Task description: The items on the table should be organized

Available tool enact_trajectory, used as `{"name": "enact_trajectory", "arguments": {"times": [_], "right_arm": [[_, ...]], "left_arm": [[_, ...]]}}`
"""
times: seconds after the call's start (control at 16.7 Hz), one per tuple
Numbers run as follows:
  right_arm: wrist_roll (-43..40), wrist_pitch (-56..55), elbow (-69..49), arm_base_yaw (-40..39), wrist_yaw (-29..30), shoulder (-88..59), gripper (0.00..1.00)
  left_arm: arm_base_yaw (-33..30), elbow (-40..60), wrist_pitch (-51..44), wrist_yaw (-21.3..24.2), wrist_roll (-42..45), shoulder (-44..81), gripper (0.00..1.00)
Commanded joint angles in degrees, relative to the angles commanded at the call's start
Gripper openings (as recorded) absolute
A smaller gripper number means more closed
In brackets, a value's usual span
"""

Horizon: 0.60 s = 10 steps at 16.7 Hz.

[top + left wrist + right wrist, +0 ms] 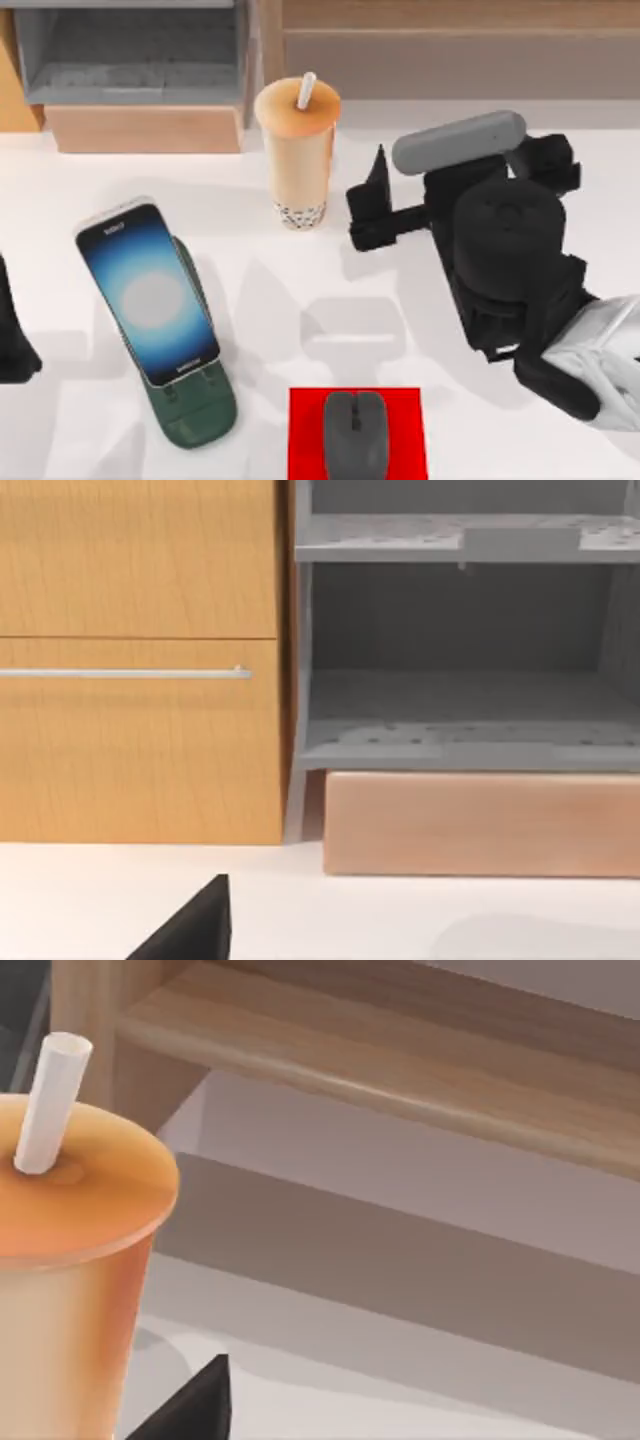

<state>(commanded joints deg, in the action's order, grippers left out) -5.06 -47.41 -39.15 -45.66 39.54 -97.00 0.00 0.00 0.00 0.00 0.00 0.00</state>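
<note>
Hovering just right of the bubble-tea cup [298, 150], our right gripper [368, 205] holds nothing, though we cannot tell how its fingers are set. Our left arm sits parked at the table's [500, 420] left edge. The smartphone [148, 292] leans on its green stand [195, 405]; the mouse [354, 432] rests on the red mat [305, 440].

a dark green phone stand [195, 405] sits toward the left of the top view, its base near the front edge. a red square mat [405, 432] lies at the front centre. along the back stands a wood-and-grey shelf unit [130, 60], with grey open shelves [460, 730], a light wooden base block [480, 825] and a wood-grain drawer front carrying a thin metal handle [125, 673].
</note>
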Motion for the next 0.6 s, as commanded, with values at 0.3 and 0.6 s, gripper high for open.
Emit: {"name": "enact_trajectory", "arguments": {"times": [0.3,0.6], "right_arm": [[2.3,-8.4,-14.5,-6.7,7.4,-21.8,1.00],[4.6,-14.6,-27.2,-7.9,13.3,-36.2,1.00]], "left_arm": [[0.0,0.0,0.0,0.0,0.0,0.0,1.00],[0.0,0.0,0.0,0.0,0.0,0.0,1.00]]}}
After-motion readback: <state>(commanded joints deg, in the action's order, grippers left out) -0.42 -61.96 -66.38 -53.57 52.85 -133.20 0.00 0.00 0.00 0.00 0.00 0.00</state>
